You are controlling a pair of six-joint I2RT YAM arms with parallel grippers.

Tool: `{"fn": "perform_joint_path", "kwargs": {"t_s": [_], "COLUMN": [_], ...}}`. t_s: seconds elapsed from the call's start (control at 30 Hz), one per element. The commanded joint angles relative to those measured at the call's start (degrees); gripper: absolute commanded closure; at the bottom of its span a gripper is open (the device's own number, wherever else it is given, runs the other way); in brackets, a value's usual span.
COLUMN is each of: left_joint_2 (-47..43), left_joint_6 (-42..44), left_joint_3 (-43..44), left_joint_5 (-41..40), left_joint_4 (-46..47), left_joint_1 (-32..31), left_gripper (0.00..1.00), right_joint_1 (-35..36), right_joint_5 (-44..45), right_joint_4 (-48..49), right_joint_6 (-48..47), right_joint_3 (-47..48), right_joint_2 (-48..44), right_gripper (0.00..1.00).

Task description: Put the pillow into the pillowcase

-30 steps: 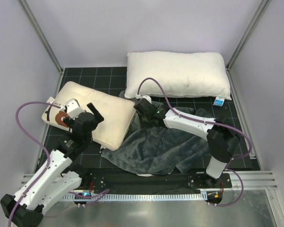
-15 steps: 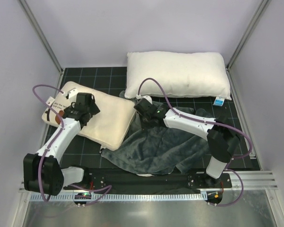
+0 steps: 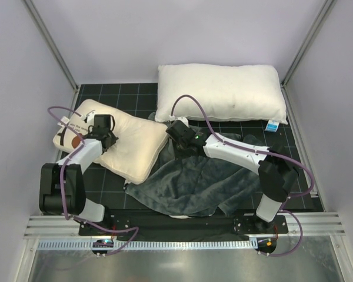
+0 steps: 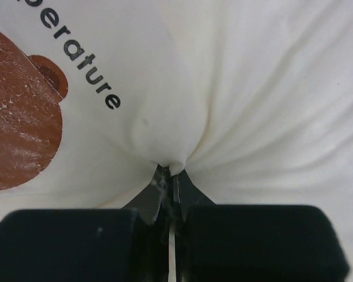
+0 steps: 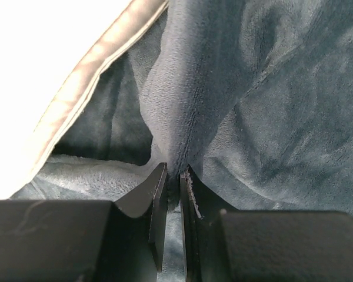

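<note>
The cream pillow (image 3: 132, 144) with a brown bear face lies at the left of the mat, its bear end (image 4: 17, 117) toward the far left. My left gripper (image 3: 109, 140) is shut on a pinch of the pillow's cover (image 4: 170, 158), beside the dark text. The pillowcase (image 3: 191, 185), dark grey side up, lies crumpled in the middle of the mat. My right gripper (image 3: 177, 132) is shut on a fold of the pillowcase (image 5: 182, 106) at its far left corner, close to the pillow's right edge (image 5: 82, 76).
A larger plain white pillow (image 3: 220, 93) lies along the back of the mat. A small blue-and-white tag hangs from it by its right end. Grey walls with metal posts close in the left, right and back sides.
My left arm swung out over the pillow's bear end, came down, and its open gripper shut on the cover. The right gripper stayed shut on the pillowcase.
</note>
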Motion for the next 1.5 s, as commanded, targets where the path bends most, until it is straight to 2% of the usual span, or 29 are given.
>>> {"fn": "perform_joint_path", "kwargs": {"t_s": [0.0,0.23,0.27,0.4,0.47,0.6,0.67,0.7,0.77,0.8,0.87,0.97,1.03,1.27,1.37,1.4,1.47], "left_joint_2": [0.8,-14.5,-19.3,-29.1,-31.2,-30.3,-29.9,-29.9,-30.4,-30.6,-30.5,-27.9,-26.4,-26.6,-27.9,-28.3,-28.5], "left_joint_6": [-0.3,-3.0,-3.7,-4.8,-3.6,-3.2,-2.5,-1.5,-1.2,-1.7,-2.0,-2.2,-2.4,-2.6,-1.7,-1.5,-1.2], "left_joint_3": [-3.1,-6.1,-7.7,-10.3,-9.6,-10.8,-11.5,-11.9,-13.4,-13.7,-13.5,-11.4,-10.3,-10.9,-11.1,-11.0,-10.8], "left_joint_5": [7.3,9.0,9.6,11.2,11.7,15.0,13.7,12.6,7.8,5.5,-2.6,-9.1,-10.3,-12.6,-11.6,-10.4,-8.5], "left_joint_4": [4.6,3.1,4.0,9.6,11.2,15.0,15.6,15.5,15.1,13.5,11.1,6.2,3.9,3.8,3.8,3.8,3.5], "left_joint_1": [1.0,0.9,0.8,-0.5,-1.2,-2.0,-3.4,-3.7,-3.7,-3.7,-3.7,-3.5,-3.4,-3.4,-3.3,-3.3,-3.6], "left_gripper": [1.00,1.00,1.00,1.00,1.00,1.00,1.00,1.00,1.00,1.00,1.00,1.00,1.00,1.00,0.91,0.88,0.80], "right_joint_1": [-0.3,-0.4,-0.4,-0.6,-1.0,-1.8,-2.1,-2.1,-2.2,-2.2,-2.2,-2.2,-2.2,-3.1,-3.5,-3.5,-3.5], "right_joint_5": [0.2,-1.0,-1.2,-3.0,-4.8,-6.6,-7.9,-8.1,-5.8,-4.8,-2.0,1.1,2.9,5.9,6.4,7.1,7.9], "right_joint_4": [-0.3,-0.3,-0.4,-0.3,0.3,-0.8,-1.9,-2.9,-6.8,-7.5,-7.3,-7.2,-7.9,-11.9,-12.2,-12.3,-12.7], "right_joint_6": [0.1,-0.6,-0.7,-1.0,-1.2,-1.9,-2.4,-2.9,-3.4,-3.4,-3.3,-2.9,-3.2,-4.0,-4.2,-4.2,-4.2], "right_joint_3": [2.8,5.5,6.3,7.9,9.2,14.6,18.0,19.2,21.7,21.6,19.4,17.7,18.4,21.8,21.2,21.0,20.5], "right_joint_2": [-1.4,-0.5,-0.5,-0.9,-1.2,-0.5,0.5,1.1,3.2,3.5,4.1,5.7,8.3,15.4,16.8,17.0,17.3], "right_gripper": [0.79,0.79,0.79,0.79,0.79,0.79,0.79,0.77,0.61,0.56,0.55,0.55,0.55,0.44,0.37,0.31,0.30]}}
